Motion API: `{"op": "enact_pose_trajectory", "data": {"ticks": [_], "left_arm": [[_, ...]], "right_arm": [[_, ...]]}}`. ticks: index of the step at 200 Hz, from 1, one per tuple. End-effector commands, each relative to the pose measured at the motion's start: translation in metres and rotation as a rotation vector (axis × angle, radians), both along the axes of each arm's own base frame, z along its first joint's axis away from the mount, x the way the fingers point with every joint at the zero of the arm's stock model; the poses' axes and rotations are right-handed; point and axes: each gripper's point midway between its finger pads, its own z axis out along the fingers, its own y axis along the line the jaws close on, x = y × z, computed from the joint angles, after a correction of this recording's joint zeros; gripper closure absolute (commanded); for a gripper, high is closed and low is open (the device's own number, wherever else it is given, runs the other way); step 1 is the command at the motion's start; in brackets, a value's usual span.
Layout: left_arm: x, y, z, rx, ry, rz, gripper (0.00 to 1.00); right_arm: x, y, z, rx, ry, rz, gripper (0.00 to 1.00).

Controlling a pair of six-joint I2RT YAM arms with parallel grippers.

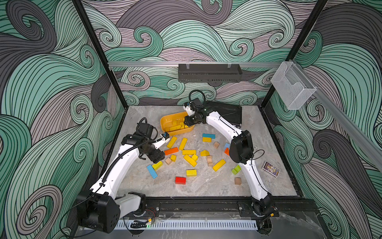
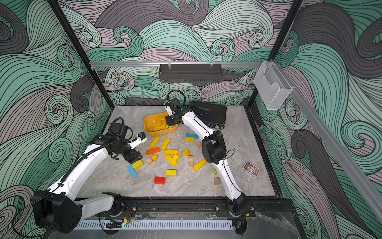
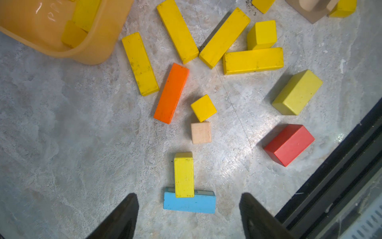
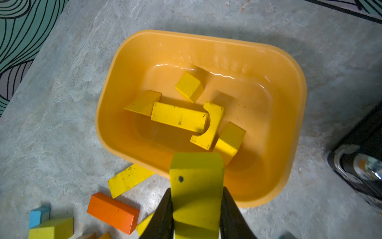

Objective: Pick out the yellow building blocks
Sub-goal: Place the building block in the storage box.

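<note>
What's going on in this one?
The right end effector is shut on a yellow block, holding it over the rim of the orange-yellow tub, where several yellow pieces already lie. The left end effector hovers open above a short yellow brick that lies against a light blue block. Many loose yellow blocks lie scattered on the table among an orange bar, a red block and a plain wooden cube.

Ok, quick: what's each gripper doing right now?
Left gripper: open, empty.
Right gripper: shut on a bright-yellow wooden block, above the orange-yellow plastic tub.
</note>
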Motion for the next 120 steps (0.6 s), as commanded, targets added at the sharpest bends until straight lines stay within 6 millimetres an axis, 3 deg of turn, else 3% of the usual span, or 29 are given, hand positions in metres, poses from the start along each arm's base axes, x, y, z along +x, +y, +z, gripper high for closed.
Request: {"op": "enact_pose_trajectory", "data": {"ticks": [1,55,120], "left_arm": [[-0.005,-0.005,-0.001,-0.016,0.014,-0.04,0.22],[0.003,-0.008,-0.008,-0.003,-0.004,-0.077,0.23],[0.013,-0.022,-0.022,0.026,0.031,-0.136,0.24]], "right_arm": [[0.013,0.005,-0.007,0.029,-0.007,0.012,0.87],[0.019,0.002,-0.04,-0.003,0.027,-0.001,0.79],[0.017,-0.001,-0.04,-0.024,0.015,0.011,0.64]]}}
